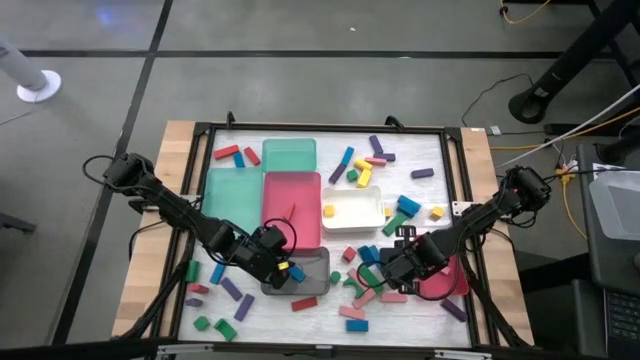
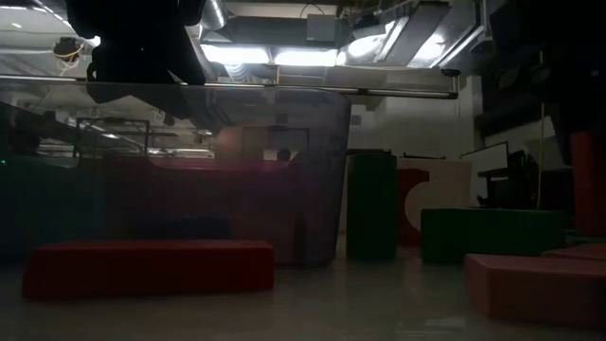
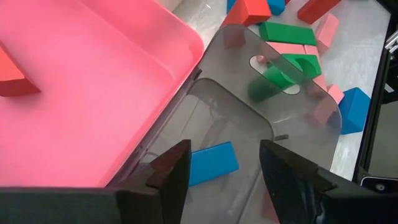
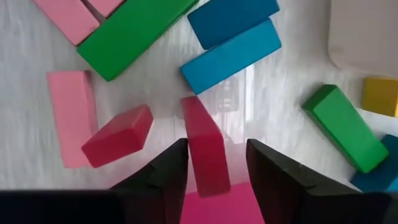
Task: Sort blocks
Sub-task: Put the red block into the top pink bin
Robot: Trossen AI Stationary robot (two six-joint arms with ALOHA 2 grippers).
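The left gripper [image 3: 221,171] hovered with jaws spread over the grey tray [image 3: 249,124], where a blue block [image 3: 211,163] lay. The right gripper [image 4: 214,165] pinched a red block [image 4: 204,146] above the pink tray [image 1: 447,280], probably for release.

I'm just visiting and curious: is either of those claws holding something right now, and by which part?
The right gripper has a dark red bar-shaped block by one end; whether it is clamped cannot be told. The left gripper holds nothing.

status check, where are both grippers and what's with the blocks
Left gripper open over grey tray, blue block lying inside. Right gripper astride dark red block, grip unconfirmed. Loose blocks crowd close around it.
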